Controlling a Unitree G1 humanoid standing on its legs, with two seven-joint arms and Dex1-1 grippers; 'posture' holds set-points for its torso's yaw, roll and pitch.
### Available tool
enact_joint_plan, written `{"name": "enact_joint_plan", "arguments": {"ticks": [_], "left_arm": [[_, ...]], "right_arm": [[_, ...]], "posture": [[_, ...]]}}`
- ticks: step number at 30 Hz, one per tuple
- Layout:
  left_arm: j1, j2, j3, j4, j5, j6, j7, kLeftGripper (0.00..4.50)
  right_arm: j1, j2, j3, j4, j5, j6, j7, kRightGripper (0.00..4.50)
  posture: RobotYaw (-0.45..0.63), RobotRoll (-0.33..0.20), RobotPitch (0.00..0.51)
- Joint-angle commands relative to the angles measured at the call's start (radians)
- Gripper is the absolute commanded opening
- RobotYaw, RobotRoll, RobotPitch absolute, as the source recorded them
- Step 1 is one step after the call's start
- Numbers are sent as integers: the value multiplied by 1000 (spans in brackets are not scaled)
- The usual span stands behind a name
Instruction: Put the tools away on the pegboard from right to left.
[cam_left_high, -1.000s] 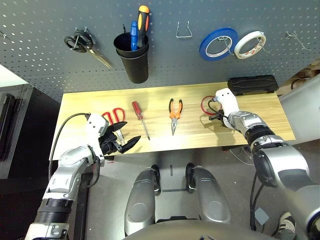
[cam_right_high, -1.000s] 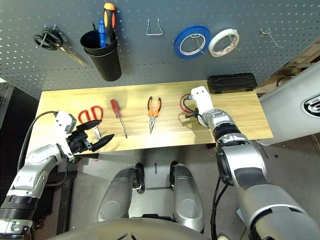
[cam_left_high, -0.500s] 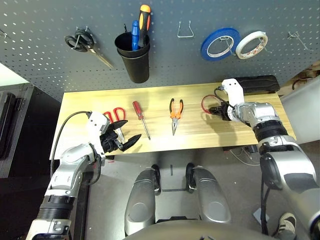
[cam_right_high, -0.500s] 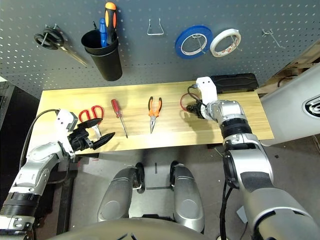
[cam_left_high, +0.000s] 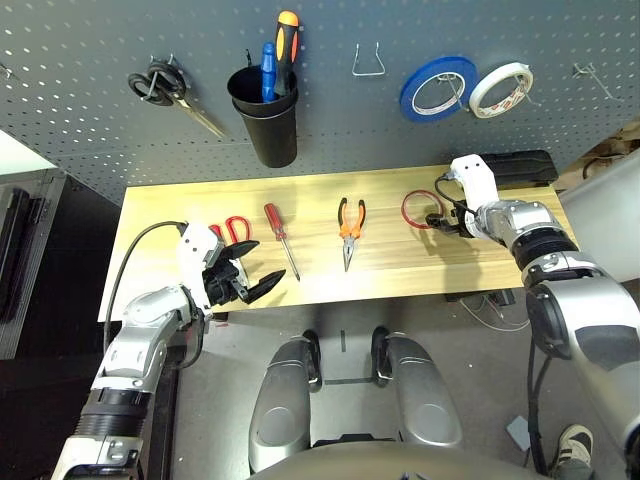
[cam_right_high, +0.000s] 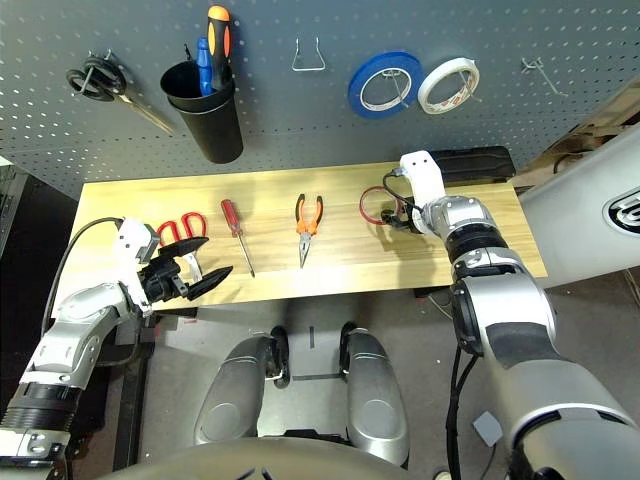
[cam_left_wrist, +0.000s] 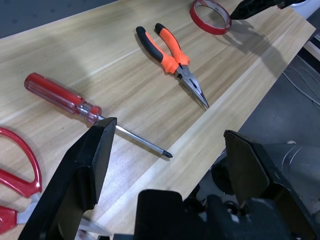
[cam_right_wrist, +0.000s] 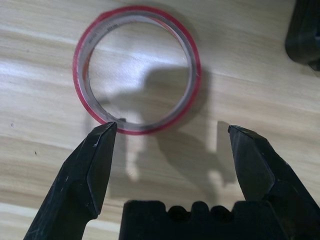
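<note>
The thin red tape ring (cam_left_high: 415, 210) (cam_right_wrist: 80, 67) lies flat on the wooden table (cam_left_high: 400, 262), toward its right end. My right gripper (cam_left_high: 438, 216) (cam_right_wrist: 172, 129) is open just to the right of the ring, with one fingertip close to its rim and nothing between the fingers. Further left lie the orange-handled pliers (cam_left_high: 350, 222) (cam_left_wrist: 170, 47), the red-handled screwdriver (cam_left_high: 280, 234) (cam_left_wrist: 60, 97) and the red-handled scissors (cam_left_high: 231, 231). My left gripper (cam_left_high: 255, 268) (cam_left_wrist: 169, 129) hangs open at the table's front left edge, beside the scissors. The grey pegboard (cam_left_high: 330, 120) rises behind the table.
On the pegboard hang black-handled scissors (cam_left_high: 165, 85), a black cup (cam_left_high: 265, 120) holding two screwdrivers, a bare wire hook (cam_left_high: 368, 62), a blue tape roll (cam_left_high: 437, 87) and a white one (cam_left_high: 500, 88). A black case (cam_left_high: 505, 166) sits at the table's back right.
My right gripper has gone from shut to open and drawn back to the right of the red ring, which rests on the table. The left arm has hardly moved.
</note>
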Motion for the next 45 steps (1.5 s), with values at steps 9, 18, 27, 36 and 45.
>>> {"name": "enact_joint_plan", "arguments": {"ticks": [9,18,27,36,45], "left_arm": [[67,6,3,-64,-4,27,9,4500],[80,4,6,-86,-8,41,26,4500],[101,5,11,-110,-12,47,37,4500],[126,1,14,-147,-18,52,35,4500],[103,-11,11,-145,-17,42,35,4500]], "right_arm": [[10,49,6,59,-33,-73,-42,4469],[-2,111,72,40,-80,-84,46,4469],[12,134,79,71,-101,-93,13,4469],[17,147,77,81,-109,-88,22,1756],[29,130,97,71,-137,-126,28,25]], "posture": [[79,0,297],[91,0,300],[103,0,303],[117,0,317],[110,0,309]]}}
